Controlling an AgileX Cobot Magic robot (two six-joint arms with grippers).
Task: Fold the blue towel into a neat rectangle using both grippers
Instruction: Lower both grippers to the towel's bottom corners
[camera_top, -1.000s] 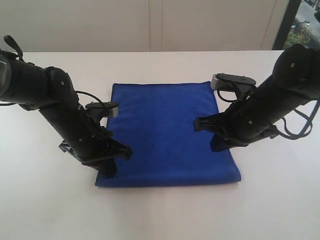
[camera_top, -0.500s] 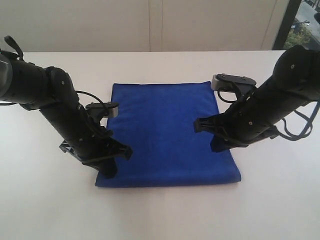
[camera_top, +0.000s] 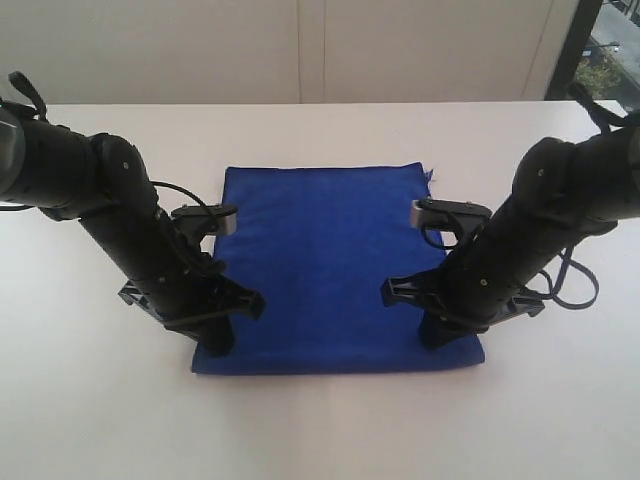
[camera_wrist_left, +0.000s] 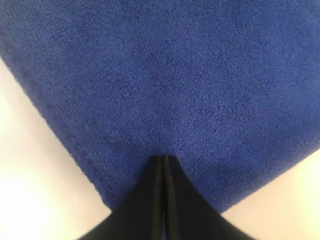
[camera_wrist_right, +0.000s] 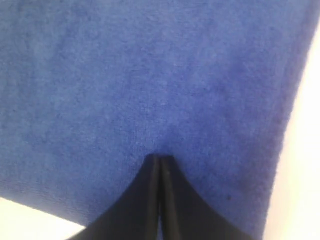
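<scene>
The blue towel (camera_top: 330, 255) lies flat on the white table (camera_top: 320, 430) as a squarish rectangle, with a tiny thread tag (camera_top: 429, 175) at its far right corner. My left gripper (camera_top: 217, 346) points down at the towel's near left corner. In the left wrist view, that left gripper (camera_wrist_left: 164, 158) is shut, its tips resting on the fleecy towel (camera_wrist_left: 175, 75) just inside the corner. My right gripper (camera_top: 438, 338) stands on the near right corner. Seen from the right wrist, the right gripper (camera_wrist_right: 160, 157) is also shut, tips on the towel (camera_wrist_right: 150, 75) close to its side edge.
Bare white tabletop surrounds the towel on all sides. A pale wall (camera_top: 300, 50) runs along the table's far edge, and a window (camera_top: 610, 45) shows at the far right. Black cables (camera_top: 575, 285) loop off the right arm.
My right arm has come down onto the towel's near right corner, uncovering the far right corner. The left arm has not moved.
</scene>
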